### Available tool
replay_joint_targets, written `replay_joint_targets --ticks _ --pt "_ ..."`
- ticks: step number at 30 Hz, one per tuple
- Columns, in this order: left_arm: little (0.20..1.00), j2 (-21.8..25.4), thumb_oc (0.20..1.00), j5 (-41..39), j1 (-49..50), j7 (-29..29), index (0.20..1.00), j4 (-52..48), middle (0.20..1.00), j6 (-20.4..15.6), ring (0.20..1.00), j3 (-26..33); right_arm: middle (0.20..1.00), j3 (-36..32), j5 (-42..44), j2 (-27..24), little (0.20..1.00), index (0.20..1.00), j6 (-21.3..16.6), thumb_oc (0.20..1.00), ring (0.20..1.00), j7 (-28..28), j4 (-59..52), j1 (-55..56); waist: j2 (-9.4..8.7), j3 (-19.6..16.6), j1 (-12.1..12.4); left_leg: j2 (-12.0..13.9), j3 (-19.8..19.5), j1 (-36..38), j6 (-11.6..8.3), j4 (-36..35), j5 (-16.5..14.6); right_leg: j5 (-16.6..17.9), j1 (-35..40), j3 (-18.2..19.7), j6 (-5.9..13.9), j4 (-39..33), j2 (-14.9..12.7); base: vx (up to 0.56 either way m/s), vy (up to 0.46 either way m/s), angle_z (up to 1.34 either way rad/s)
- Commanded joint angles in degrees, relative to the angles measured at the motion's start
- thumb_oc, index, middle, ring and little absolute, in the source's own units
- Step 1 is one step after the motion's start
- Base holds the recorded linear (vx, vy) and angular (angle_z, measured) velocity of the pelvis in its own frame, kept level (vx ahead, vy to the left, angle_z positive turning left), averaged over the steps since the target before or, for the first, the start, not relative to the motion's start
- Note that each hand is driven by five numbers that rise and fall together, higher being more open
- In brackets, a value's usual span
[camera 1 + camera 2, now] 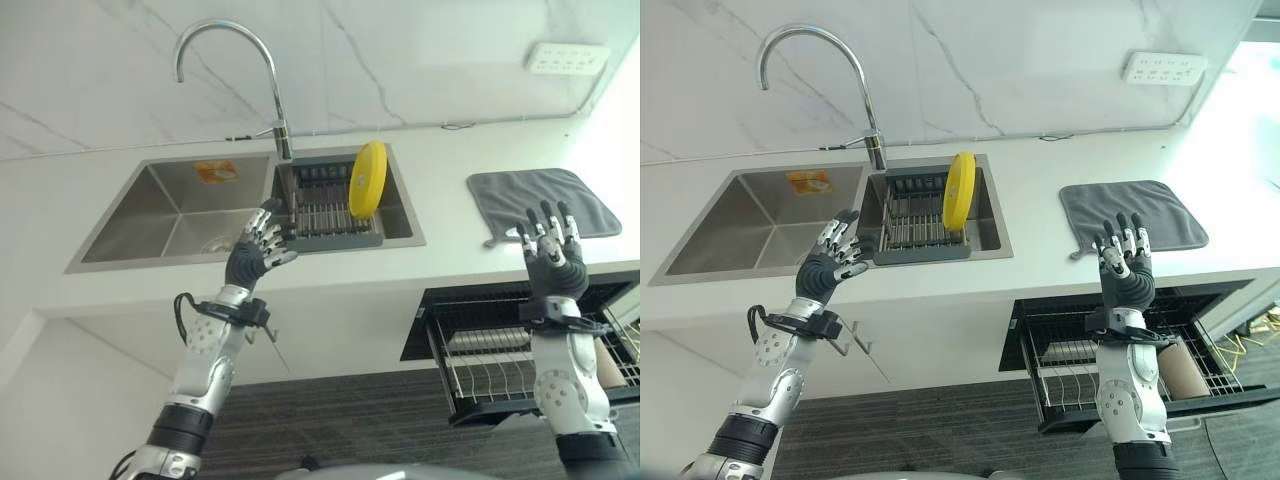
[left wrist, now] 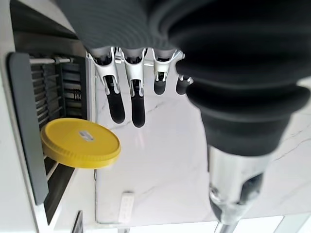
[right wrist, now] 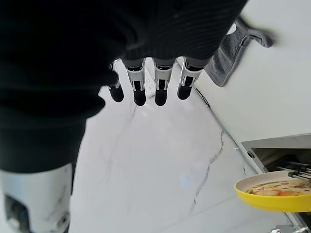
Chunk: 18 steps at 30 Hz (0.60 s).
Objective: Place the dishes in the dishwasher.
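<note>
A round yellow plate (image 1: 367, 179) stands on edge in a dark wire dish rack (image 1: 325, 212) set in the right basin of a brushed-steel sink (image 1: 165, 210), upper centre of frame; a curved chrome tap (image 1: 262, 75) rises behind; a grey cloth (image 1: 540, 200) lies flat on the white tabletop (image 1: 450, 170) at right; the left hand (image 1: 259, 246) and right hand (image 1: 550, 255) are raised, fingers spread and holding nothing; the dishwasher's wire rack (image 1: 1110, 355) stands pulled out at lower right; the right wrist view alone shows a printed design on the plate's face.
</note>
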Motion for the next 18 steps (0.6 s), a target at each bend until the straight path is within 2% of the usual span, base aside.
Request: replay_joint_targets --ticks 1,3,5,7,10,14,16,17,18 --pt "1.000 1.89 1.000 0.61 -2.78 -1.45 1.000 -1.98 1.000 -3.13 1.000 1.38 1.000 -0.83 -1.72 -0.02 1.000 1.000 -1.53 1.000 1.000 0.20 -1.91 -3.05 -0.18 0.06 -1.77 3.52 4.38 5.43 -2.30 -7.22 -0.54 1.36 1.81 2.11 3.81 -2.32 2.24 0.06 0.141 -0.21" --pt "1.000 1.86 1.000 0.17 -2.74 -1.45 1.000 -1.61 1.000 -3.59 1.000 0.96 1.000 -1.40 -1.78 -0.20 1.000 1.000 -1.39 1.000 1.000 0.38 -2.03 -2.56 0.08 -0.27 -2.19 5.33 5.89 6.30 -3.07 -11.03 1.12 1.25 2.31 0.99 4.14 -3.11 1.54 0.06 0.190 0.10" --pt "1.000 1.48 1.000 -1.23 -3.63 -1.95 1.000 0.56 1.000 -4.36 1.000 0.21 1.000 -2.89 -1.05 -1.66 1.000 1.000 -1.06 1.000 1.000 0.36 -2.99 -0.81 0.86 -1.52 -4.09 7.05 10.48 8.78 -4.08 -18.27 2.30 1.10 2.38 -2.08 5.33 -3.78 -0.36 0.12 0.386 0.26" --pt "1.000 1.29 1.000 -1.36 -4.02 -3.39 1.000 1.44 1.000 -4.56 1.000 0.23 1.000 -4.16 -0.16 -2.19 1.000 1.000 -0.59 1.000 1.000 0.58 -3.52 0.29 1.46 -2.25 -5.05 7.17 12.12 9.42 -4.46 -19.41 2.27 1.43 1.98 -3.67 6.22 -3.76 -1.56 0.10 0.323 0.39" --pt "1.000 1.73 1.000 -1.11 -3.90 -2.97 1.000 0.45 1.000 -3.84 1.000 0.33 1.000 -4.08 -0.56 -2.29 1.000 1.000 0.02 1.000 1.000 0.55 -3.64 0.17 2.26 -2.60 -5.19 5.77 10.81 10.30 -4.14 -19.65 0.94 1.92 1.17 -3.61 7.48 -3.31 -3.03 0.09 0.207 0.33" --pt "1.000 2.80 1.000 -1.53 -3.12 -2.97 1.000 -0.75 1.000 -2.12 1.000 1.72 1.000 -2.43 -1.76 -1.20 1.000 1.000 0.15 1.000 1.000 -1.36 -4.65 0.01 2.96 -2.78 -4.74 2.68 9.86 11.99 -1.85 -19.65 -1.65 1.94 0.29 -2.41 9.51 -0.72 -5.15 0.13 0.225 -0.05" --pt "1.000 3.18 1.000 -0.93 -2.73 -2.80 1.000 -1.77 1.000 -1.41 1.000 1.78 1.000 -2.25 -1.75 -0.30 1.000 1.000 -0.44 1.000 1.000 -1.68 -5.29 0.92 2.98 -2.62 -4.65 1.52 9.37 11.91 -0.37 -19.65 -2.51 1.80 -1.12 -1.90 9.88 4.26 -5.48 0.07 0.146 -0.06" --pt "1.000 3.34 1.000 -0.22 -2.52 -2.18 1.000 -2.37 1.000 -1.19 1.000 1.82 1.000 -2.10 -2.13 0.38 1.000 1.000 -0.82 1.000 1.000 -1.46 -5.26 1.30 2.94 -2.10 -4.62 0.90 8.70 12.10 0.57 -19.65 -2.86 3.10 -3.49 -1.86 10.20 9.48 -5.27 0.04 0.088 -0.06" --pt "1.000 3.34 1.000 -0.18 -2.50 -2.13 1.000 -2.41 1.000 -1.16 1.000 1.83 1.000 -2.09 -2.15 0.40 1.000 1.000 -0.83 1.000 1.000 -1.45 -5.26 1.29 2.90 -2.17 -4.53 0.85 8.79 12.00 0.61 -19.65 -2.87 2.89 -3.89 -1.70 10.23 10.00 -5.36 0.05 0.042 -0.22"
